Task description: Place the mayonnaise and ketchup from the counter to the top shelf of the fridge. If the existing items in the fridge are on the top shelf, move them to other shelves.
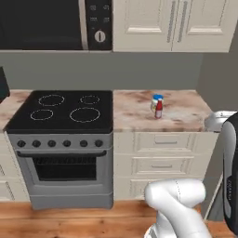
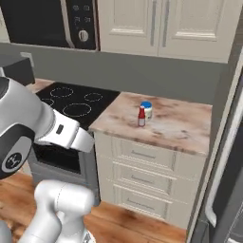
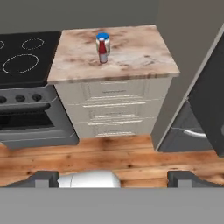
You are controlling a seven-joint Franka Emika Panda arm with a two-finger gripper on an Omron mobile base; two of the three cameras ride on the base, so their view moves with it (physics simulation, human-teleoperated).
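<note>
The mayonnaise (image 1: pixel 157 100), a pale jar with a blue lid, stands on the marbled counter (image 1: pixel 135 111) right of the stove. The ketchup (image 1: pixel 159 110), a small red bottle, stands just in front of it and touches or nearly touches it. Both show again as the mayonnaise (image 2: pixel 147 109) and ketchup (image 2: pixel 141 116), and from the hand as the mayonnaise (image 3: pixel 102 40) and ketchup (image 3: pixel 103 54). My gripper (image 3: pixel 113 179) is open, far back from the counter and above the wooden floor, with nothing between its fingertips (image 3: pixel 43 178). The dark fridge (image 3: pixel 209 109) at the right has its door open, but its shelves and contents are hidden.
A black stove (image 1: pixel 62 111) with an oven stands left of the counter, under a microwave (image 1: pixel 51 23). Cream wall cabinets (image 1: pixel 172 23) hang above the counter, and drawers (image 3: pixel 113 107) sit below it. The fridge handle (image 2: pixel 220 166) runs down the right side.
</note>
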